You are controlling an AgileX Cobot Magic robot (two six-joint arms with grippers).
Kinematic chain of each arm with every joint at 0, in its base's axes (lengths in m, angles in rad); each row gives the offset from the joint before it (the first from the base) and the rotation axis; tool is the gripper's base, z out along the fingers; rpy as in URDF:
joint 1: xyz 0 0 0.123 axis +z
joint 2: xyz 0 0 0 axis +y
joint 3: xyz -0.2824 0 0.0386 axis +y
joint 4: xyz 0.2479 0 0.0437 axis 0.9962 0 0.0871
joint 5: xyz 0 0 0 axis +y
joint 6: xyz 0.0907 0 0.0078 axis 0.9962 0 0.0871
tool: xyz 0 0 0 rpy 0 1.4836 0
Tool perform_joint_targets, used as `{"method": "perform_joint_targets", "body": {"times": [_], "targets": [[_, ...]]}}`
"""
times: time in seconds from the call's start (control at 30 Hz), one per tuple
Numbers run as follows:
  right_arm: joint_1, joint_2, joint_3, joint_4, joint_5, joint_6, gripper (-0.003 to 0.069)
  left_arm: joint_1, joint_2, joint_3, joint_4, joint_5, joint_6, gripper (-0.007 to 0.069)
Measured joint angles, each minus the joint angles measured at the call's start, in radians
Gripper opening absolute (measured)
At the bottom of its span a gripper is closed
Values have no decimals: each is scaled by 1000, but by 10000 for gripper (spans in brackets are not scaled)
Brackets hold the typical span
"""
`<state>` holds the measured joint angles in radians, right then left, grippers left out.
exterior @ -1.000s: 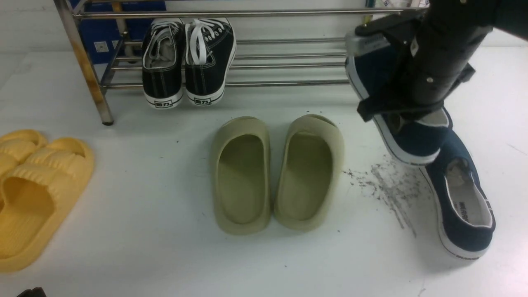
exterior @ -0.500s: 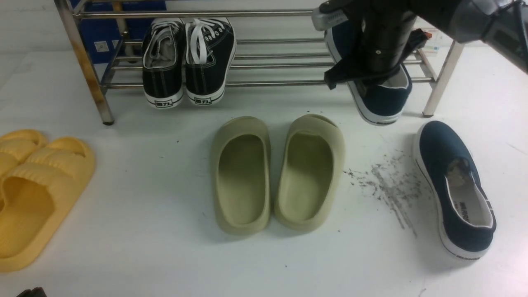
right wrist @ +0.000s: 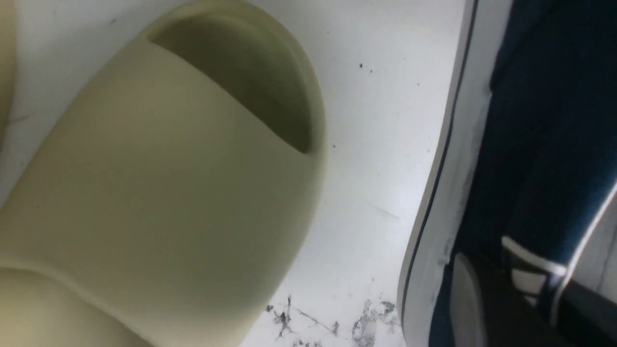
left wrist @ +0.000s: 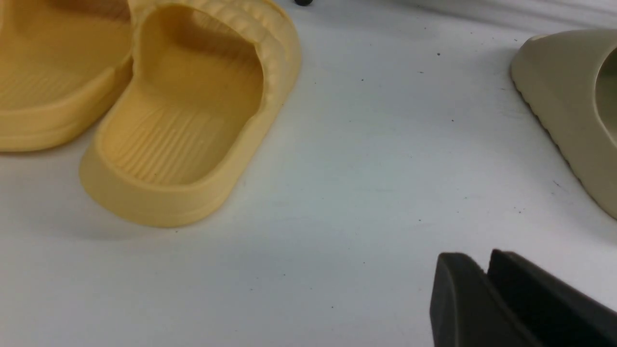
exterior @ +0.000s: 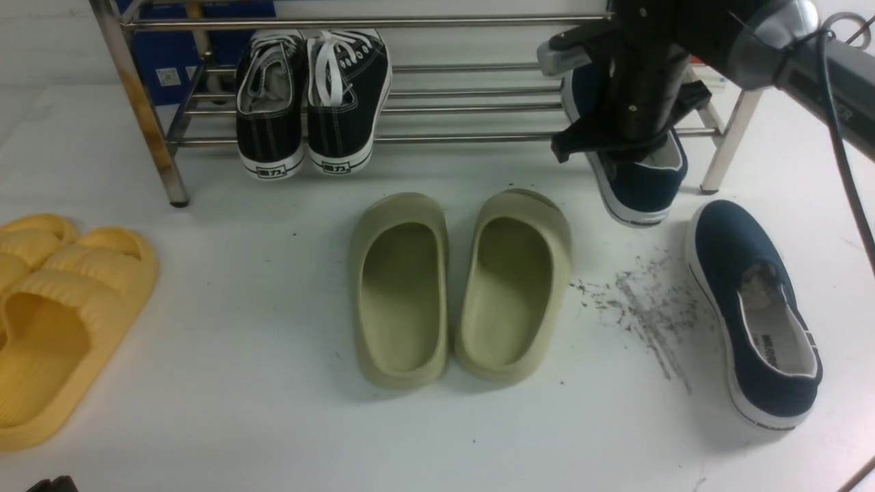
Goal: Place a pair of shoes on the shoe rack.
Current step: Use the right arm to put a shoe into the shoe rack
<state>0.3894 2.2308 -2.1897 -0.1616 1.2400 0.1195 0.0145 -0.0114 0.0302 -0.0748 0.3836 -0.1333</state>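
My right gripper (exterior: pixel 625 147) is shut on the side wall of one navy slip-on shoe (exterior: pixel 642 184). The shoe hangs tilted, its toe over the right end of the silvery shoe rack (exterior: pixel 465 109), its heel out in front of the lowest bar. In the right wrist view the navy canvas and white sole (right wrist: pixel 434 202) fill the edge, with a finger (right wrist: pixel 465 299) against the shoe's side. The second navy shoe (exterior: pixel 752 307) lies on the white table at the right. My left gripper (left wrist: pixel 484 270) is shut and empty, low over the table.
Black lace-up sneakers (exterior: pixel 311 96) sit on the rack's left part. Olive-green slides (exterior: pixel 461 283) lie in the middle, right in front of the rack. Yellow slides (exterior: pixel 55 307) lie at the left edge. Dark scuff marks (exterior: pixel 642 307) mark the table beside the second navy shoe.
My right gripper carried the navy shoe back from above its mate to the rack's right end, then shifted slightly right and lower. The left arm has not moved.
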Motion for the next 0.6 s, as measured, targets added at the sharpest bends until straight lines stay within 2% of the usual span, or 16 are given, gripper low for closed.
{"method": "perform_joint_targets", "body": {"times": [0.27,0.6], "targets": [[0,0,0,39,-116,0,50,0,0,0,0,0,0,99],[0,10,0,26,-281,2,50,0,0,0,0,0,0,107]]}}
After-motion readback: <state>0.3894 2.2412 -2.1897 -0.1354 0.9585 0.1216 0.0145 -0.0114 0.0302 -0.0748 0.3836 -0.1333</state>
